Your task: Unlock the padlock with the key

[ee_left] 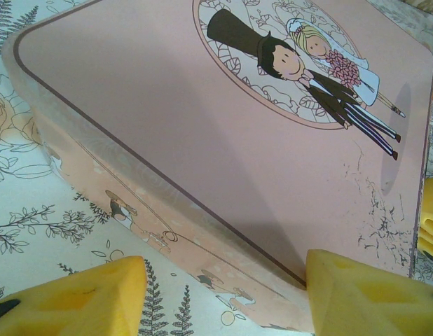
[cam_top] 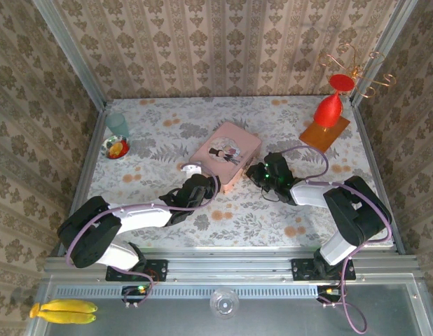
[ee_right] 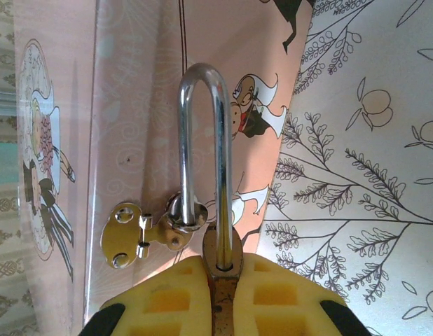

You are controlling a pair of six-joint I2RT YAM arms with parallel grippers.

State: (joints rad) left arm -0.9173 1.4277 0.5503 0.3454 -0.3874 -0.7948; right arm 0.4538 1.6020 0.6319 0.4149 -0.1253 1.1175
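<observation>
- Brass-yellow little padlock [ee_right: 220, 269] with a thin silvery U-shaped loop [ee_right: 222, 161] sits against the side of a big pink square box [ee_right: 132, 105]. It is right by the box's small shiny metal latch plate [ee_right: 122, 241].
- The padlock's long way runs straight out from the right gripper [ee_right: 218, 290]. The round end of the loop points away from the gripper, up in the right wrist view. The body end is tucked between the fingers.
- One leg of the loop goes into the body. The other leg goes through the little ring on the latch plate. I cannot tell if that leg is clicked into the body.
- The right gripper's yellow foam fingers [ee_right: 167, 301] are squeezed onto the padlock's body, one on each side.
- The box has a drawing of a bride and groom [ee_left: 300, 63] on its lid.
- The left gripper [ee_left: 223, 294] is at the near edge of the box. Its yellow fingers [ee_left: 83, 294] are partly open, with the box's edge between them.
- From above, the box lies in the middle of a flowery table [cam_top: 167, 133], with one gripper at each near corner.
- The small white thing [cam_top: 192, 168] just beside the box is part of the left gripper.
- Far at the back right, a red vase [cam_top: 328, 110] stands on an orange square [cam_top: 321, 134]. A clear glass cup [cam_top: 117, 124] stands at the back left.
</observation>
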